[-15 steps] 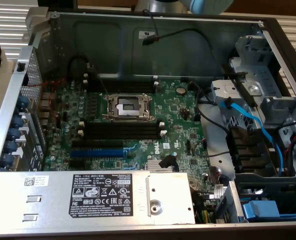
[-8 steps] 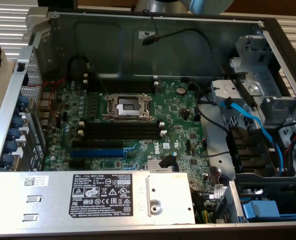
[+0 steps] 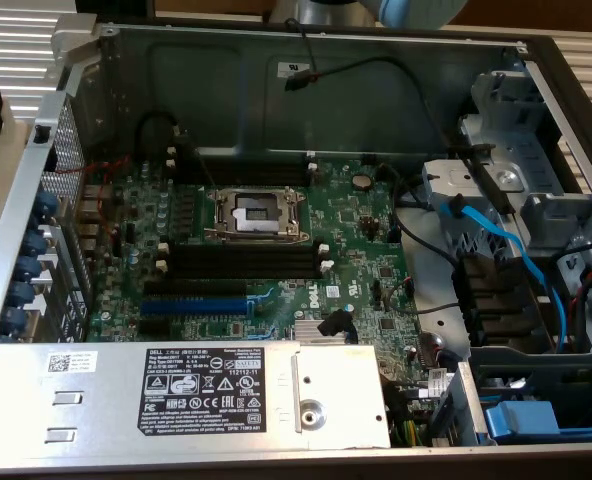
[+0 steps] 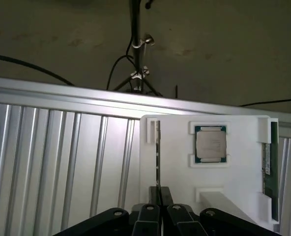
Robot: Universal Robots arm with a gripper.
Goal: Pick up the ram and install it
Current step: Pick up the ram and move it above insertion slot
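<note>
Okay, I'm at the pick-up step. On the wrist view the tool (image 4: 160,191) has its two dark fingers (image 4: 152,195) pinched in on the near end of the ram (image 4: 158,152). The ram hangs edge-on above the white holder (image 4: 177,172), so I see it as one thin dark line running away from me. I read that as a closed grip on the ram, with the stick already lifted out of its holder slot.

The holder sits on the ribbed metal tabletop (image 4: 62,162). It has a processor chip (image 4: 210,143) in its middle pocket and a second green stick (image 4: 267,164) along its right side, well apart from my fingers.

On the exterior view the motherboard (image 3: 366,240) lies open in the case (image 3: 226,60). The black slots (image 3: 241,262) by the socket are bare, so nothing is installed yet.

As I judge it, freeing the stick called for a straight pull in line with the holder's groove. There could be no twist, because it's thin and the white tabs hugged it.

As for the pose, the arm (image 3: 326,10) shows beyond the case's back wall. The wrist is lined up with the stick's length, fingers centred over its edge.
</note>
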